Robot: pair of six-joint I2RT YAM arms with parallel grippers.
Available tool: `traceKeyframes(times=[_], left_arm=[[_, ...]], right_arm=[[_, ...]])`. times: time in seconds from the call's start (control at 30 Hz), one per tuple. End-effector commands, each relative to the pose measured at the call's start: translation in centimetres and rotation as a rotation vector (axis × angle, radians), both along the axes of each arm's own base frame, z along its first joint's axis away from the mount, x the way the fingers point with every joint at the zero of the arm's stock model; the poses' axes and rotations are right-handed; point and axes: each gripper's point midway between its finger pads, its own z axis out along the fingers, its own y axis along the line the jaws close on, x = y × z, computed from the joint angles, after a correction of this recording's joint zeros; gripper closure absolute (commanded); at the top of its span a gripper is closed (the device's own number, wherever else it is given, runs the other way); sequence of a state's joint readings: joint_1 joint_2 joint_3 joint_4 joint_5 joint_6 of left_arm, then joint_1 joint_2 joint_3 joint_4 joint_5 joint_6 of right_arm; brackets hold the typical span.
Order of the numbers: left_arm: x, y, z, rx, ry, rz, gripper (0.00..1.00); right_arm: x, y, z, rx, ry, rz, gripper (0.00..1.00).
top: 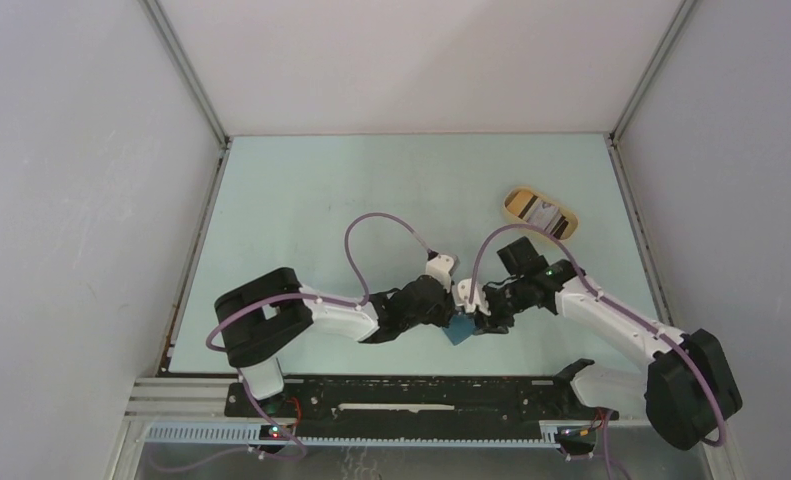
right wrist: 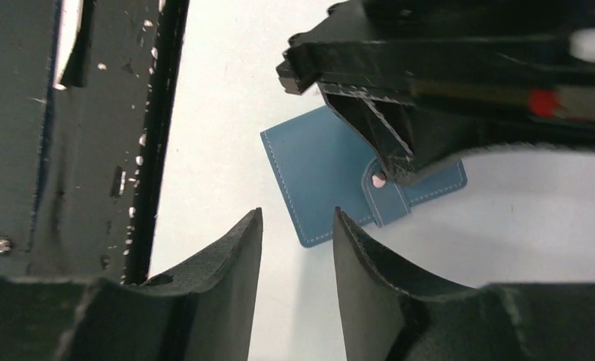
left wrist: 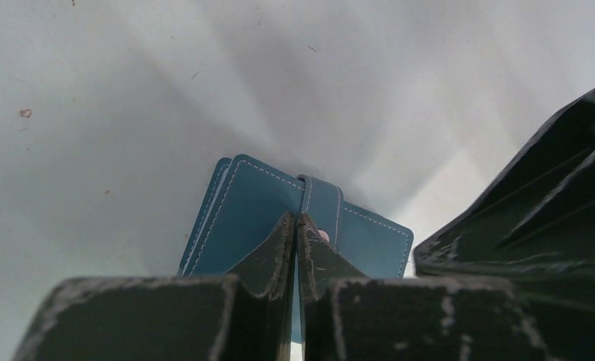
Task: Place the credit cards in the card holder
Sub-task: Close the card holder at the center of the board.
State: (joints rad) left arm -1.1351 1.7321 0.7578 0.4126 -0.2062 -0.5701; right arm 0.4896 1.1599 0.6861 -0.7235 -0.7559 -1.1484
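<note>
Closed wallet [top: 459, 330] on the table [top: 321, 200], close in front of the arm bases, between both grippers.

Left gripper [left wrist: 295, 226] fingers pressed together, tips down on the tab [left wrist: 322, 203] right at its snap; cannot tell whether anything is pinched. Right gripper [right wrist: 298, 218] fingers apart, nothing between, wallet's near corner just beyond the gap, not touching. From both wrists: part of the blue face, pale stitching, snap stud beside the left tips. Only from above: tan oval tray [top: 511, 200] well beyond, far right, holding a pale card [top: 548, 215]. Card markings too small to read.
</note>
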Motion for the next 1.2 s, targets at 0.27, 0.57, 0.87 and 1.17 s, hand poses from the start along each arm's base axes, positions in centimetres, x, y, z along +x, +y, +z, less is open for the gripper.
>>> traceKeyframes(times=[0.27,0.57,0.87,1.17], left_arm=[[-0.9,0.5,-0.4,-0.040,0.055,-0.024,0.93],[-0.8,0.7,-0.7,-0.079,0.087,-0.020,0.93],[-0.9,0.5,-0.7,-0.105,0.107,-0.026,0.93],[-1.1,0.3,-0.8,-0.117,0.120,-0.039,0.93]], right_arm=[[4.7,2.1,-1.3,-0.052,-0.313,-0.015,0.58],[3.7,2.5,-2.6,-0.063,-0.316,0.051,0.60],[3.0,2.7,-3.6,-0.091,-0.310,0.088,0.64],[3.3,2.7,-3.9,-0.109,-0.333,0.083,0.67]])
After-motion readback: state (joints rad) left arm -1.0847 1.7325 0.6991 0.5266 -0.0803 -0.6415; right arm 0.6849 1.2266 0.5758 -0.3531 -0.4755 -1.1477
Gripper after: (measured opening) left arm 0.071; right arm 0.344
